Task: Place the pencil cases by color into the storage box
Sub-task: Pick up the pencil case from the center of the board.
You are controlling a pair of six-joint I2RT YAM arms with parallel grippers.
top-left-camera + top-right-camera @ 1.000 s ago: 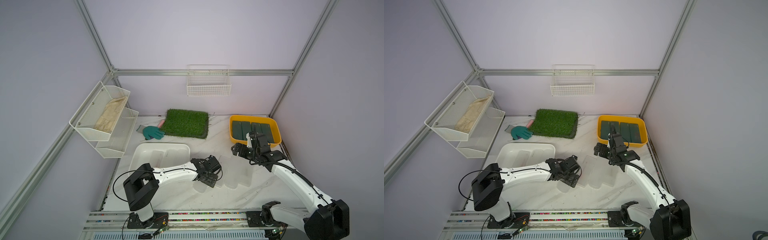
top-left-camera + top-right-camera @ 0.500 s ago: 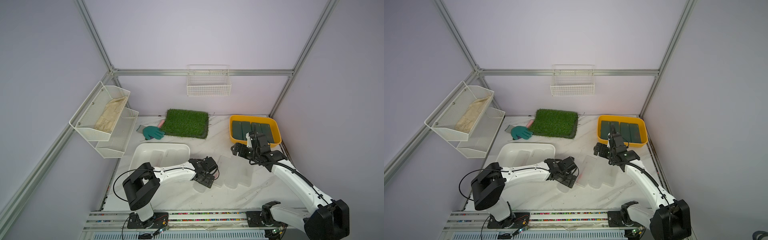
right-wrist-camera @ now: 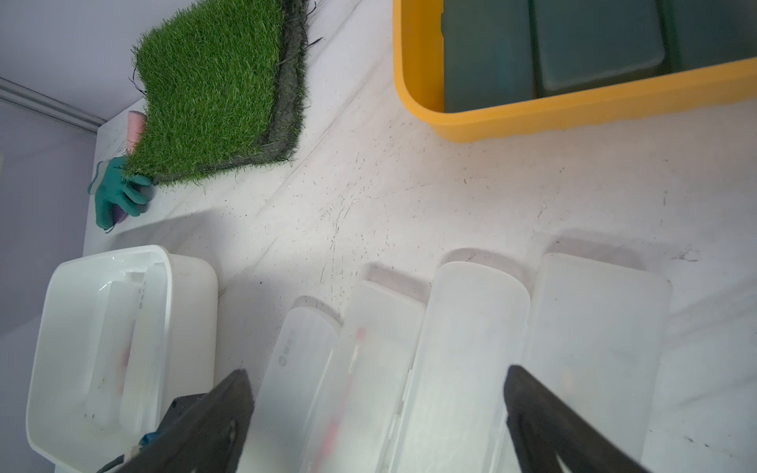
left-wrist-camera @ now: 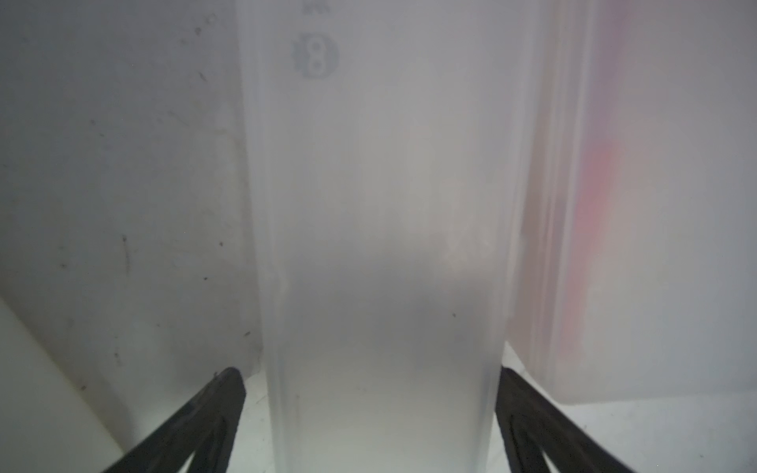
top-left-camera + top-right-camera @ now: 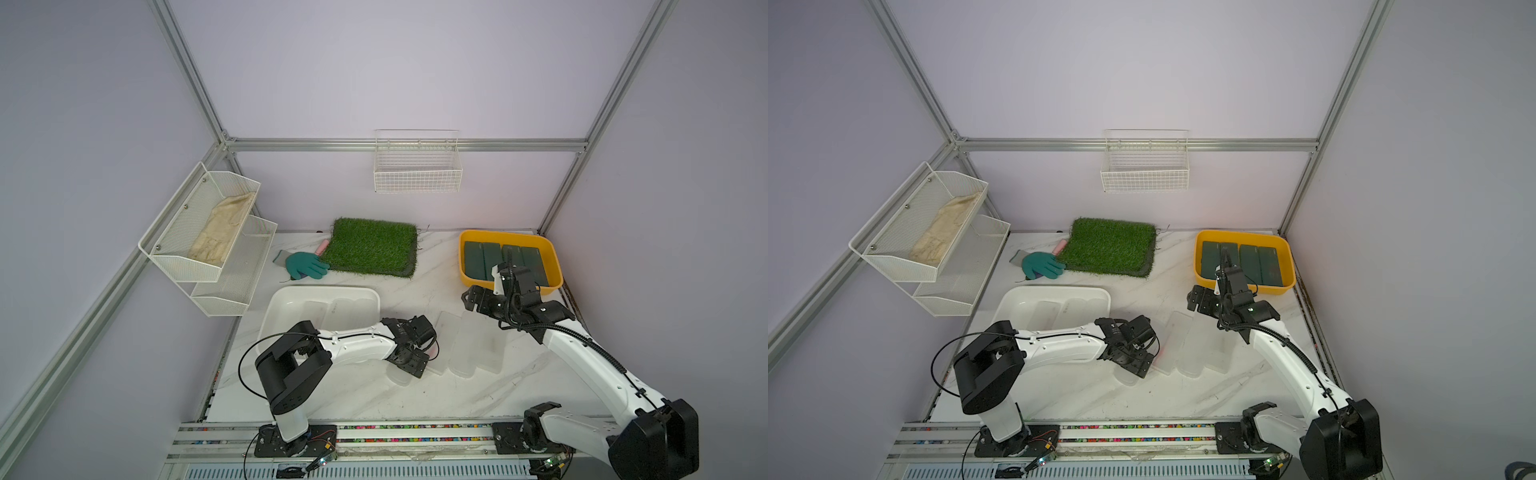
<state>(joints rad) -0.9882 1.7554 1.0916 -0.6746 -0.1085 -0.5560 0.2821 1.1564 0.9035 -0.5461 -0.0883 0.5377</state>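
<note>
Jaws of the left pincer [image 5: 409, 368] stand wide astride the nearest frosted case [image 4: 381, 245], low over the surface [image 5: 374, 399]. A gap shows on each side, so nothing is gripped yet. It straddles the narrow width, probably the only span it can close on. That case ends a row of frosted cases [image 5: 473, 345] lying side by side mid-surface. Toward the left edge, the white box [image 5: 276, 307] holds more of them, which makes it the likely destination. The right pincer [image 5: 473, 299] hangs fully open and empty above the row's far end, clear of the left arm. Green cases [image 5: 476, 259] fill the yellow box [image 5: 462, 249] at the far right corner.
</note>
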